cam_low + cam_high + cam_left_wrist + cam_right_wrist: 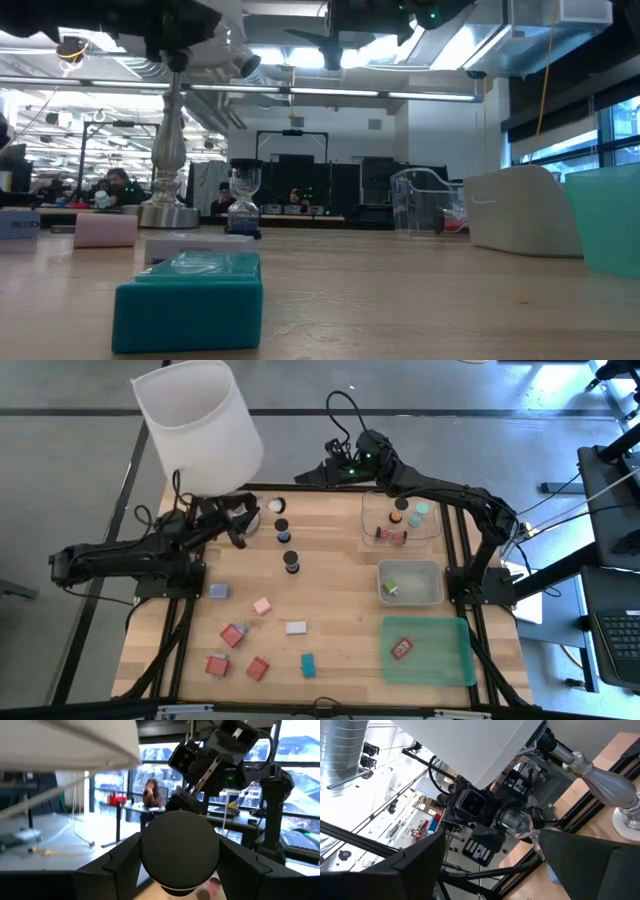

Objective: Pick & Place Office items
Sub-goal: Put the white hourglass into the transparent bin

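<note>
Left gripper (243, 523) is clamped on a black-capped sand timer (180, 851), held up off the table near the lamp (197, 422) at the far left; the timer's round end faces the wrist camera, so its long axis points forward between the fingers, towards the right arm. The clear tray (402, 520) holding similar capped pieces lies well across the table, probably the drop spot. Right gripper (312, 476) hangs past the far edge beside that tray, raised, fingers spread and empty.
</note>
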You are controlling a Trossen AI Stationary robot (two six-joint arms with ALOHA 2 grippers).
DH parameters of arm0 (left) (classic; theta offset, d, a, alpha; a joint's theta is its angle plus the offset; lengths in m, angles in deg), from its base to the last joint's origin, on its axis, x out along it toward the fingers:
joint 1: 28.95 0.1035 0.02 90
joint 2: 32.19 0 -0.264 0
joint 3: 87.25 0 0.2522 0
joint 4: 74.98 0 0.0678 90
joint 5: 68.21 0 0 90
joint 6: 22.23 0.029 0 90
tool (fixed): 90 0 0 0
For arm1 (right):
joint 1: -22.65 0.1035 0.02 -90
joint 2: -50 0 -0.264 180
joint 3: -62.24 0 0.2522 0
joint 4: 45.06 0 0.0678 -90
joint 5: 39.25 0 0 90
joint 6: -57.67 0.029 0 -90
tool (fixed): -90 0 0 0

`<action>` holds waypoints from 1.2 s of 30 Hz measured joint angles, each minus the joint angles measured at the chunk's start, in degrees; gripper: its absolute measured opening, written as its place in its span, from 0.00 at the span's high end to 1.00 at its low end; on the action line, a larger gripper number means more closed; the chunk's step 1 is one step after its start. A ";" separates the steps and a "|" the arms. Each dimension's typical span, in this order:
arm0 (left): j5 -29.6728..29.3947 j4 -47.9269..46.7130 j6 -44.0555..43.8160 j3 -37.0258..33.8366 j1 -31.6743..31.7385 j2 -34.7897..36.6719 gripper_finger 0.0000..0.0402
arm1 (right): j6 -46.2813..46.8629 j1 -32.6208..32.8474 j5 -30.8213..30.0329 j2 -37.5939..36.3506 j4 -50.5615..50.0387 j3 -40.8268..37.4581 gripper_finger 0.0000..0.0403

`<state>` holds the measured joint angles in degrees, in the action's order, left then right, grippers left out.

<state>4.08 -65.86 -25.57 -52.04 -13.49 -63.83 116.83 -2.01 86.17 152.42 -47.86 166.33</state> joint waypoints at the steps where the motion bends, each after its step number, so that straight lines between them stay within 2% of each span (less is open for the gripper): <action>1: -0.91 -1.14 -1.28 0.00 -0.73 0.56 0.47 | -0.05 -0.08 0.00 0.00 0.00 0.00 0.20; 17: -10.06 -8.15 -19.60 -0.04 -15.66 2.30 0.47 | -1.40 0.13 0.02 0.00 -2.40 -0.02 0.20; 21: -12.11 -6.45 -20.77 -0.04 -20.08 2.20 0.47 | -1.92 0.63 0.24 0.00 -2.47 -0.02 0.20; 24: -14.27 -0.85 -16.36 -0.07 -23.37 1.87 0.47 | -2.70 1.01 0.47 0.00 -2.49 -0.02 0.20; 27: -14.53 9.05 -8.43 -0.07 -26.41 0.95 0.47 | -2.87 1.51 2.53 0.00 -2.47 -0.02 0.20; 32: -17.08 24.56 3.20 -0.01 -31.44 -3.91 0.47 | -2.60 3.45 10.09 -0.06 -2.48 -0.03 0.20; 36: -20.24 27.85 9.69 4.57 -35.18 -10.85 0.47 | -1.01 5.35 15.12 -1.05 -2.71 -0.11 0.20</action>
<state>-16.16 -38.01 -15.88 -47.47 -48.67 -74.69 115.82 3.34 101.29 151.37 -50.57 166.22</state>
